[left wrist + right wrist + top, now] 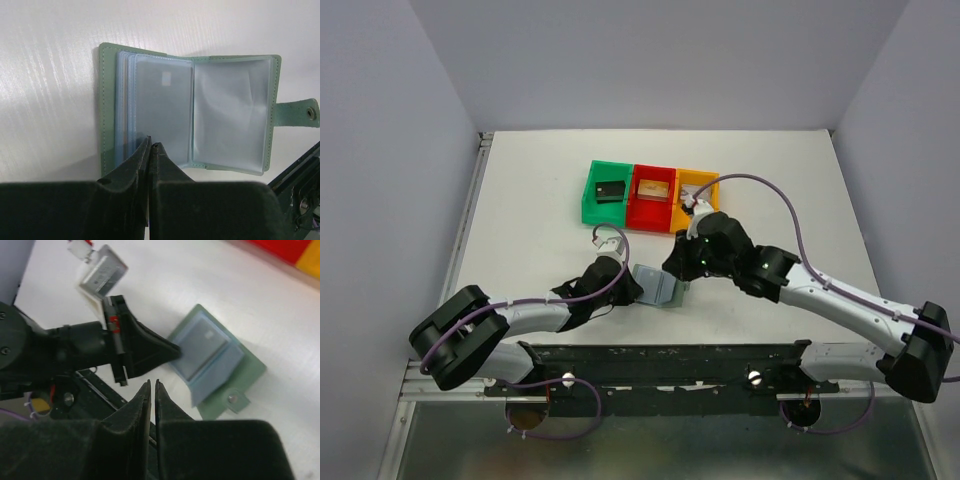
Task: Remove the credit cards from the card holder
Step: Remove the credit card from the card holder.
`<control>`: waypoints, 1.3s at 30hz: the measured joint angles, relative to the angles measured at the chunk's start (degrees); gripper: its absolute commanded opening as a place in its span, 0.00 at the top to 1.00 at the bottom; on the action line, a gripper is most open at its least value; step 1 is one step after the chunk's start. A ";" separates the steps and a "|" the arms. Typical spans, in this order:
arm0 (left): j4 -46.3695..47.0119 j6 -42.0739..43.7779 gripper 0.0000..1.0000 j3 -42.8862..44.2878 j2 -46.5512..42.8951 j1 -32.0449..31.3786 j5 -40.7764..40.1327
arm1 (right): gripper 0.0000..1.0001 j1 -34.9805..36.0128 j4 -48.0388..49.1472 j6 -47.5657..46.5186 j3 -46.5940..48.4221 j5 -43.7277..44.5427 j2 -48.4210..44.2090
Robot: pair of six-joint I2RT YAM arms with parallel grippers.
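Clearly the holder (660, 287) lies open on the counter (540, 200) near the bins (650, 219). Left end effector (151, 144) is pressed together at its edge; right end effector (152, 384), likewise pressed together, hovers beside it. A black card (611, 190) sits in the green bin (590, 211).

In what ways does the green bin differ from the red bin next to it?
The green bin holds a black card, while the red bin holds a golden-tan card. The green bin stands at the left end of the row of bins, and the red bin stands in the middle. Both are open-topped, look alike in size and shape, and stand side by side, touching.
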 measured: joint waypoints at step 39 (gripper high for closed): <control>-3.28 -0.70 0.88 -2.54 -4.44 -0.26 -2.01 | 0.74 -4.70 8.02 0.33 -2.23 -6.38 27.30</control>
